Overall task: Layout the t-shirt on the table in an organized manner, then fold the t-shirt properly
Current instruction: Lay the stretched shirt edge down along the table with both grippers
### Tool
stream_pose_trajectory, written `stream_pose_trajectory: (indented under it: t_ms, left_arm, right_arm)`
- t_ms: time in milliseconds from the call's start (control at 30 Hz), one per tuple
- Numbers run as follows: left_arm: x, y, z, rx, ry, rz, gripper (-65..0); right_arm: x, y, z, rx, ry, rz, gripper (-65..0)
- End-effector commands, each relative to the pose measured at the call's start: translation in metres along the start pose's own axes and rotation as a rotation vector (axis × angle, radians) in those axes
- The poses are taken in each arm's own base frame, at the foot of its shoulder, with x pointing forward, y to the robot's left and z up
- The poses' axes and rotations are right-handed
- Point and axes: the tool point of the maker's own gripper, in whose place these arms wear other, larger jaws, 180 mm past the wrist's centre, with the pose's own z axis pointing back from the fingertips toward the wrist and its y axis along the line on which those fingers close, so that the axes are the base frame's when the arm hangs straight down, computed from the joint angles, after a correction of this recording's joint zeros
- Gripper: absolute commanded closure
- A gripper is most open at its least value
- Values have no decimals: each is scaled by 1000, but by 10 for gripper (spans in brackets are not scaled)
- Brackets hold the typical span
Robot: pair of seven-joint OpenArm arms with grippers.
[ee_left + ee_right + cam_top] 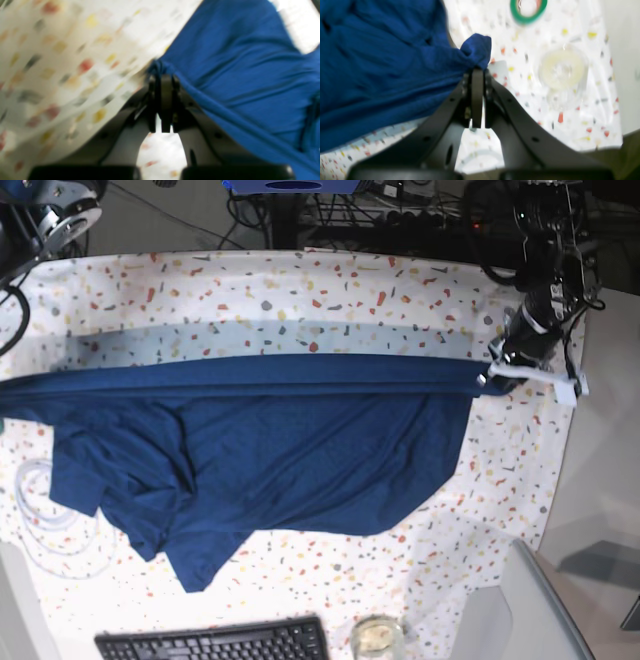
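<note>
Left pincer (162, 75) clamped on t-shirt (300, 450), right pincer (477, 71) likewise

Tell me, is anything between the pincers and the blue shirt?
No. Both pincers are already shut on the t-shirt: the left pincer pinches one bunched end, the right pincer pinches the other, stretching it over the table.

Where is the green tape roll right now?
Right wrist view, top edge: the green tape roll lies on the table, beyond the right gripper.
</note>
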Motion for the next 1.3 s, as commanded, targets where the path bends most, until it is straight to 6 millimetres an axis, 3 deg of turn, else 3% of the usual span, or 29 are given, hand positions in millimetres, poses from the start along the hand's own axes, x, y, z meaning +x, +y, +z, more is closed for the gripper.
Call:
stream_pose_trajectory:
  t_ms: [0, 167, 333, 467, 567, 833, 1000, 1267]
  left_arm:
    - [28, -14, 5, -32, -66, -24, 0]
    - [52, -44, 12, -99, -90, -50, 0]
    - [59, -42, 17, -94, -112, -46, 0]
    - [37, -24, 20, -55, -62, -43, 0]
    - [11, -6, 24, -13, -5, -46, 0]
    - [-64, 50, 21, 114, 141, 33, 0]
    - [-82, 80, 25, 183, 112, 36, 0]
    - [-85, 89, 24, 214, 121, 5, 0]
  right_arm:
    - [28, 2, 7, -2, -75, 22, 0]
    - [48, 12, 12, 0, -105, 84, 0]
    - [53, 10, 21, -25, -128, 109, 0]
    - [30, 3, 21, -45, -81, 128, 0]
    - [2, -3, 15, -48, -14, 129, 0]
    - [-79, -8, -22, 25, 70, 28, 0]
    - [-110, -15, -22, 21, 109, 9, 0]
    - [-122, -19, -20, 13, 115, 2, 0]
